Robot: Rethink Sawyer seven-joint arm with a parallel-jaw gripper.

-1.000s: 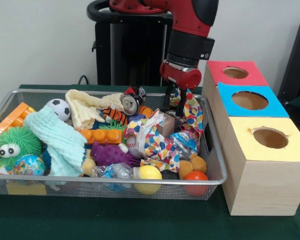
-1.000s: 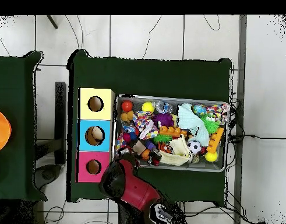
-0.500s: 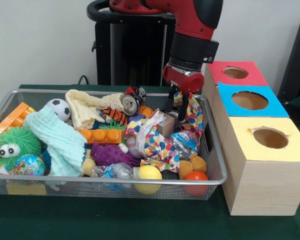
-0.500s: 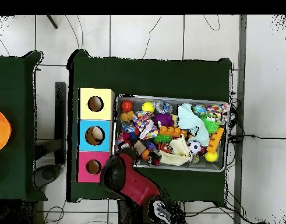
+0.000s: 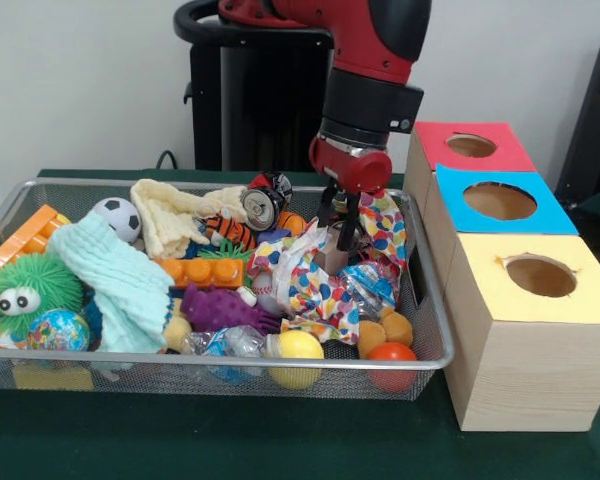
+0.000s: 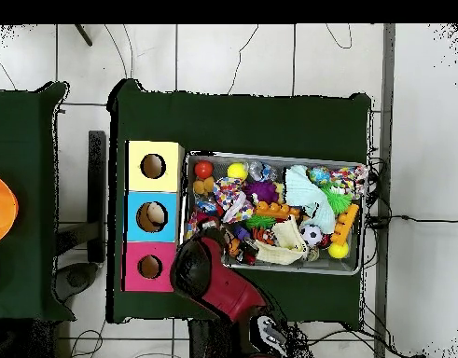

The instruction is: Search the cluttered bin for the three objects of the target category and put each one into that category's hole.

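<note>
Arm over the bin's far right corner, gripper down in the clutter.
Bin (image 5: 230, 372) packed; boxes (image 5: 525, 330) along its right edge. Gripper (image 5: 338, 222) low by the far rim, fingers a little apart around the top of a tan block (image 5: 332, 254), patterned cloth (image 5: 305, 280) bunched against it. One bottle (image 5: 368, 283) sits near the right edge under the cloth, another (image 5: 223, 343) at the near rim beside a yellow ball (image 5: 294, 346). Can (image 5: 263, 205) left of the gripper.

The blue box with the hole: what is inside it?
In the overhead view, a pale rounded thing shows through the hole of the blue box. What it is cannot be told; the rest of the inside is covered.
</note>
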